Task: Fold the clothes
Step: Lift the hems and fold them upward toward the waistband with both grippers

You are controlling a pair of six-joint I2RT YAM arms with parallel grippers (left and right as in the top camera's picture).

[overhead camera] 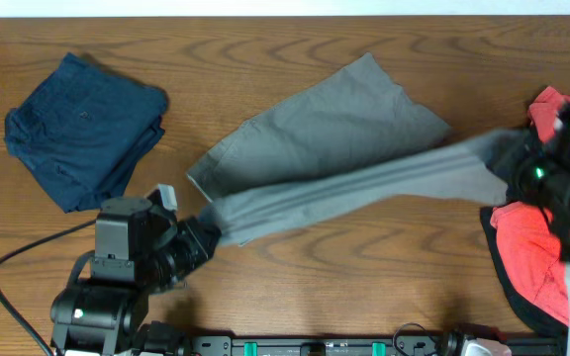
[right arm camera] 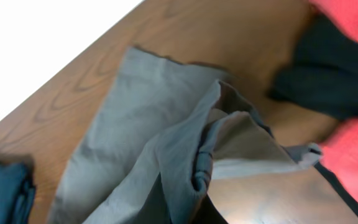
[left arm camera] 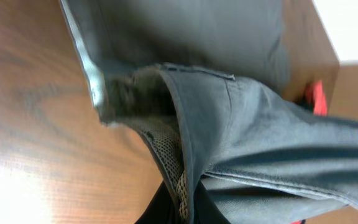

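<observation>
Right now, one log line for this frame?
grey shorts: stretched between both tools, part lying flat | left tool: shut on shorts | right tool: shut on shorts | navy garment: folded, left side

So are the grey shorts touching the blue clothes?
Apart. The overhead view shows a strip of bare table between the grey shorts and the folded navy garment.

The overhead camera looks straight down on the whole table (overhead camera: 295,297); the left wrist camera, at 7 o'clock, faces 2 o'clock, very near the grey shorts (overhead camera: 344,129); the right wrist camera, at 3 o'clock, faces 10 o'clock; all share the shorts.
</observation>
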